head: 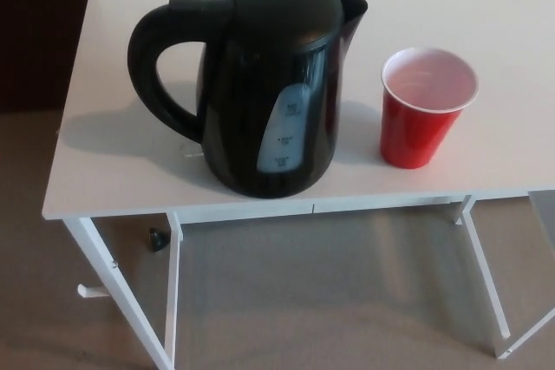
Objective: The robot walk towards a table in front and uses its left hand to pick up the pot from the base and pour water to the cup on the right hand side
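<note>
A white worktop (113, 162) is filling the upper part of the head view, standing on thin white legs (117, 288) over a grey-brown carpeted floor (321, 292). At the far left a dark area is bordering the worktop's edge.

A black pot (273, 84) is sitting upright on the worktop, left of centre and near the front edge. Its looped handle (156, 62) is pointing left and its spout (354, 8) is pointing to the far right. A pale translucent water-level window (286, 132) is facing the near side. Whether a separate base is lying under it cannot be told, since the pot's body is hiding whatever it is resting on.

To the right of the pot, apart from it, a red cup (421, 110) with a white inside is standing upright on the worktop, also near the front edge.

Neither the left hand nor the right hand is showing anywhere, so nothing is holding the pot or the cup.
</note>
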Controlling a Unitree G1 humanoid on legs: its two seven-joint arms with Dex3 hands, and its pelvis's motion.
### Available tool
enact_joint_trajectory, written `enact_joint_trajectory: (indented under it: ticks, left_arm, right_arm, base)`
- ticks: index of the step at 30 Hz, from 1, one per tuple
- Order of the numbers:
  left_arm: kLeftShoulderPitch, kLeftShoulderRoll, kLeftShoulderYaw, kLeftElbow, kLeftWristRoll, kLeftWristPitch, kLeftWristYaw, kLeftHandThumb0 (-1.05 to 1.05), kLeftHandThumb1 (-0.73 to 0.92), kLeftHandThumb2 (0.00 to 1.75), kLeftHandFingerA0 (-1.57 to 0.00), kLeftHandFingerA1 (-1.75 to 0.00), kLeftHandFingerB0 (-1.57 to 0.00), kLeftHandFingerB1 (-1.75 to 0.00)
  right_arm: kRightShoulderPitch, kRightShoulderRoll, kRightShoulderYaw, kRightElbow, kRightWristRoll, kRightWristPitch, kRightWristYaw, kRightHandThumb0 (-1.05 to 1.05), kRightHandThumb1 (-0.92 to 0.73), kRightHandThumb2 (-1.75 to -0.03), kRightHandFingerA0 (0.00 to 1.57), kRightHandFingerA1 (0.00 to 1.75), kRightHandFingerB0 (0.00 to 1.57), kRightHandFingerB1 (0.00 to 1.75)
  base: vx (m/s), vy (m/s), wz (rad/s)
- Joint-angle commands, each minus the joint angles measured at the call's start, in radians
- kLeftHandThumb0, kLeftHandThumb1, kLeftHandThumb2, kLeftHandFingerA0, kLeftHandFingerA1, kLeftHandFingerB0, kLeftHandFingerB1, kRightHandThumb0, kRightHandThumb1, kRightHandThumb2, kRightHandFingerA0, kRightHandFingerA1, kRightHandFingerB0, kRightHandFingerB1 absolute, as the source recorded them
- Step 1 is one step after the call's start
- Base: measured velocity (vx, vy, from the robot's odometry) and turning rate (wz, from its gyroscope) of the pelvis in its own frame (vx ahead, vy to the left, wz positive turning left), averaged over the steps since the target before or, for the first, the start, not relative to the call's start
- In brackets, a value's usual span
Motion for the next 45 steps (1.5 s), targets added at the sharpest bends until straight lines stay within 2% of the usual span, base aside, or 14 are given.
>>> enact_joint_trajectory:
  ticks: [1,7,9,13,14,19,20,23,24,30,40,42,44,45]
  left_arm:
    - [0.009,0.006,0.003,-0.003,0.001,0.011,0.006,-0.38,0.49,0.55,-0.6,-0.5,-0.52,-0.38]
    - [0.008,0.004,0.004,-0.005,0.0,0.006,0.007,-0.37,0.48,0.55,-0.59,-0.52,-0.54,-0.39]
    - [0.006,0.001,0.006,-0.016,-0.003,0.011,0.011,-0.42,0.39,0.74,-0.55,-0.62,-0.47,-0.51]
    - [-0.001,0.006,0.006,0.001,-0.003,0.007,-0.003,-0.37,0.49,0.55,-0.59,-0.52,-0.52,-0.38]
    - [-0.004,0.008,0.004,0.007,0.0,0.002,-0.005,-0.45,0.4,0.75,-0.56,-0.6,-0.44,-0.5]
    - [-0.009,0.01,0.004,0.005,0.0,0.015,0.0,-0.37,0.49,0.55,-0.59,-0.52,-0.52,-0.39]
    - [-0.009,0.01,0.004,0.004,0.0,0.017,0.002,-0.37,0.49,0.55,-0.59,-0.5,-0.52,-0.39]
    - [-0.009,0.01,0.003,0.006,0.001,0.013,0.001,-0.37,0.49,0.55,-0.59,-0.49,-0.52,-0.39]
    - [-0.007,0.011,0.0,0.005,0.004,0.011,0.001,-0.47,0.41,0.75,-0.56,-0.59,-0.46,-0.5]
    - [0.004,0.009,0.002,-0.013,-0.002,0.01,-0.009,-0.37,0.49,0.55,-0.58,-0.53,-0.52,-0.39]
    - [-0.017,0.01,0.008,0.0,-0.002,0.009,-0.012,-0.44,0.41,0.75,-0.54,-0.62,-0.44,-0.5]
    - [-0.022,0.011,0.006,0.009,0.001,0.002,-0.011,-0.37,0.49,0.55,-0.57,-0.54,-0.52,-0.38]
    - [-0.023,0.013,0.001,0.012,0.008,-0.009,-0.008,-0.38,0.49,0.55,-0.58,-0.53,-0.52,-0.39]
    - [-0.022,0.015,0.0,0.017,0.01,-0.016,-0.01,-0.37,0.5,0.55,-0.59,-0.49,-0.52,-0.39]
  right_arm:
    - [0.005,-0.019,-0.005,0.005,-0.003,0.0,-0.004,-0.62,-0.18,-0.75,0.76,0.83,0.52,0.69]
    - [0.004,-0.021,0.0,0.007,-0.01,-0.005,-0.006,-0.64,-0.27,-0.57,0.89,0.82,0.58,0.68]
    - [0.002,-0.02,0.0,0.002,-0.009,0.0,-0.008,-0.66,-0.17,-0.75,0.86,0.84,0.58,0.7]
    - [0.004,-0.024,0.015,0.0,-0.028,-0.001,-0.026,-0.73,-0.18,-0.77,0.81,0.78,0.57,0.68]
    - [0.003,-0.024,0.015,0.005,-0.028,-0.005,-0.021,-0.78,-0.16,-0.75,0.8,0.76,0.58,0.68]
    - [0.0,-0.023,0.016,0.002,-0.025,-0.001,-0.015,-0.73,-0.2,-0.77,0.82,0.8,0.58,0.68]
    - [0.0,-0.022,0.015,0.002,-0.023,0.0,-0.015,-0.65,-0.26,-0.56,0.86,0.78,0.63,0.66]
    - [0.003,-0.021,0.014,-0.004,-0.021,0.0,-0.014,-0.69,-0.16,-0.73,0.85,0.81,0.6,0.69]
    - [0.004,-0.022,0.014,-0.003,-0.022,-0.001,-0.013,-0.69,-0.17,-0.74,0.86,0.81,0.6,0.69]
    - [0.0,-0.024,0.017,0.01,-0.029,-0.008,-0.012,-0.68,-0.29,-0.55,0.86,0.78,0.64,0.66]
    - [-0.01,-0.022,0.021,0.001,-0.031,0.003,-0.024,-0.67,-0.17,-0.74,0.93,0.81,0.64,0.69]
    - [-0.01,-0.021,0.026,-0.007,-0.036,0.006,-0.037,-0.6,-0.27,-0.59,0.93,0.78,0.67,0.67]
    - [-0.004,-0.019,0.025,-0.012,-0.033,0.0,-0.031,-0.64,-0.18,-0.76,0.89,0.82,0.65,0.71]
    - [-0.006,-0.022,0.024,0.002,-0.034,-0.008,-0.02,-0.67,-0.27,-0.56,0.9,0.78,0.68,0.67]
  base:
    - [0.0,0.0,0.0]
    - [0.0,0.0,0.0]
    - [0.0,0.0,0.0]
    - [0.0,0.0,0.0]
    - [0.0,0.0,0.0]
    - [0.0,0.0,0.0]
    - [0.04,0.011,0.09]
    - [0.04,0.018,0.0]
    - [0.02,0.0,0.09]
    - [0.04,-0.143,0.07]
    - [0.09,-0.247,0.1]
    - [0.07,0.117,-0.06]
    - [0.07,0.183,-0.1]
    - [0.06,0.243,-0.15]
